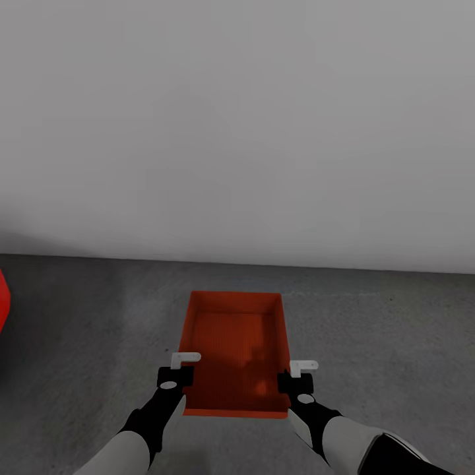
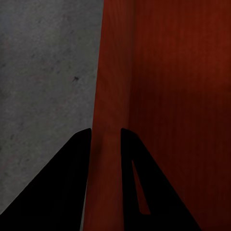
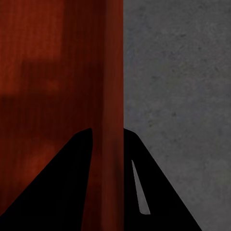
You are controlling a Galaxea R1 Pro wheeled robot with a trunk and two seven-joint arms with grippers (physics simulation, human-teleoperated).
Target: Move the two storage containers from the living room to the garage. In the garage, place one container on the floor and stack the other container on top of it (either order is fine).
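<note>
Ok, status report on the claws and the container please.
Left claw shut on container left wall. Right claw shut on right wall. Grey floor below; red object far left.

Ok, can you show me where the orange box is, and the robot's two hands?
storage container [image 1: 234,343], head view, its ribbed bottom.
left gripper [image 1: 181,367], head view, at the box's left wall.
right gripper [image 1: 296,373], head view, at the box's right wall.

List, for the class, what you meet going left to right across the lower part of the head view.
Red object at the edge → left hand → storage container → right hand, all above the floor.
</note>
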